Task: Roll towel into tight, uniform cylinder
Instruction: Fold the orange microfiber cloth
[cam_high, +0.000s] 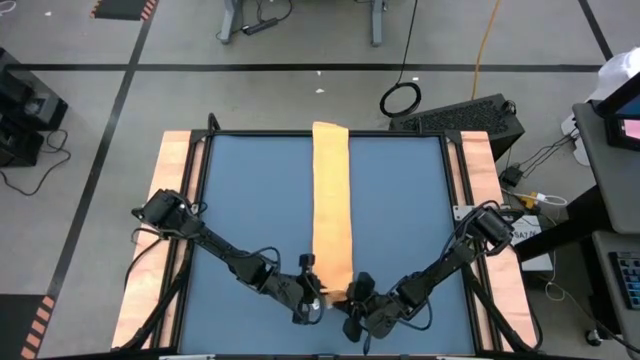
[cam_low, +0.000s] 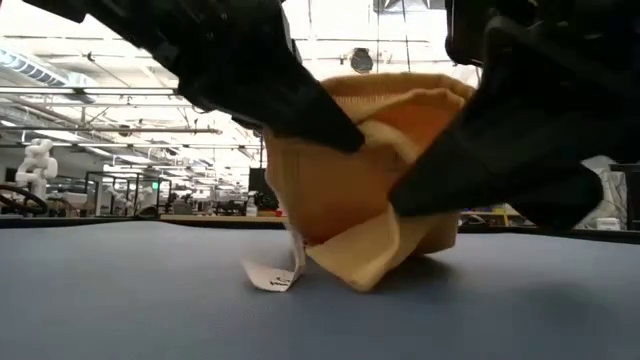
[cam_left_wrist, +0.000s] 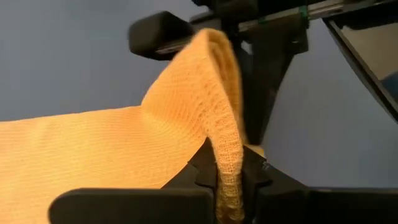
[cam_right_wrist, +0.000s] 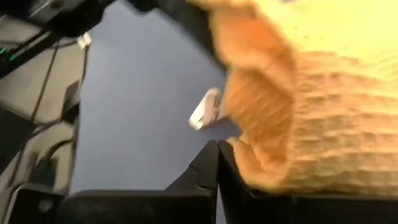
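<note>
We are working over the blue tabletop (cam_high: 250, 200), where the towel (cam_high: 331, 200) is lying as a long folded orange-yellow strip down the middle, from the far edge to the near edge. We are lifting its near end off the surface, so it is bunching into a raised fold. Our left gripper (cam_high: 312, 300) is pinching that end from the left, fingers (cam_left_wrist: 205, 171) pressed together on the cloth edge. Our right gripper (cam_high: 352, 305) is beside it on the right, fingers shut with no cloth between them. The small white tag (cam_low: 272, 277) is hanging beneath the fold, touching the tabletop.
</note>
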